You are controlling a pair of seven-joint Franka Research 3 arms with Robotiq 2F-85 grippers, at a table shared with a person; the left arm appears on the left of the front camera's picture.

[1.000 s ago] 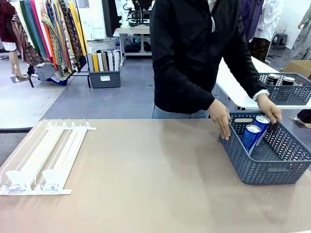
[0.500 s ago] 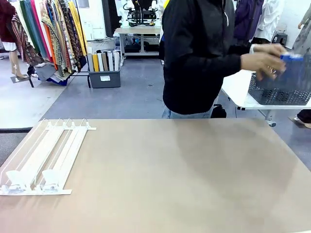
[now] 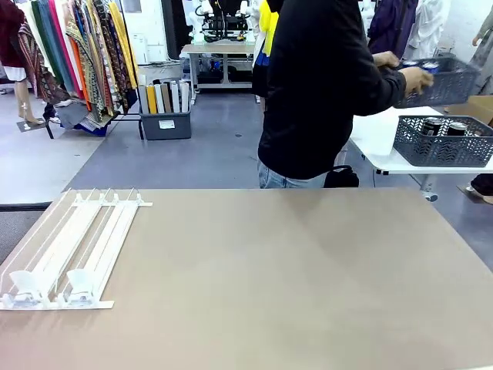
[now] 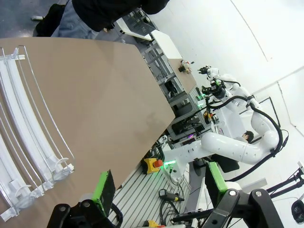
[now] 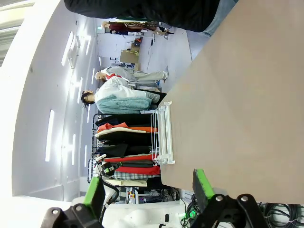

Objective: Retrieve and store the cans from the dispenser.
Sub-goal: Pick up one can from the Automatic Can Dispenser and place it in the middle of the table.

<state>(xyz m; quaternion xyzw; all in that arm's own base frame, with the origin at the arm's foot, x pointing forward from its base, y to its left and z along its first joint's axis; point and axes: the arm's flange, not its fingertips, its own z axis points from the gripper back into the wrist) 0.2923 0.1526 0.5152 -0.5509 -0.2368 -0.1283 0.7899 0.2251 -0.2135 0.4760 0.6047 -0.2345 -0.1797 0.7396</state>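
The left gripper [image 4: 159, 190] stands with its green-padded fingers [image 4: 103, 186] wide apart and nothing between them, held above the near edge of the table [image 4: 104, 95], looking across the brown top. In that wrist view the dispenser [image 4: 23, 142] lies along the picture's left side, its white rails and clear stoppers bare of cans. The right gripper [image 5: 148, 190] is likewise spread, its two green pads [image 5: 203, 184] far apart with only air between them, and it hovers off the table's edge with the tabletop [image 5: 237, 104] stretching away ahead; the dispenser [image 5: 162, 135] shows small at the far end of the surface.

From the front camera the dispenser [image 3: 69, 250] rests flat on the table's left part, sloping toward the robot, its lanes without cans. The table [image 3: 293, 285] is otherwise bare. Beyond the far edge, a person in a black top [image 3: 323, 85] is turned away to the picture's right, arms stretched out, both hands [image 3: 416, 79] gripping a grey lattice basket [image 3: 447, 83] raised at chest height. Below it a second grey basket [image 3: 443, 142] sits on a white side table [image 3: 377, 139], with dark cans [image 3: 433, 126] standing inside.
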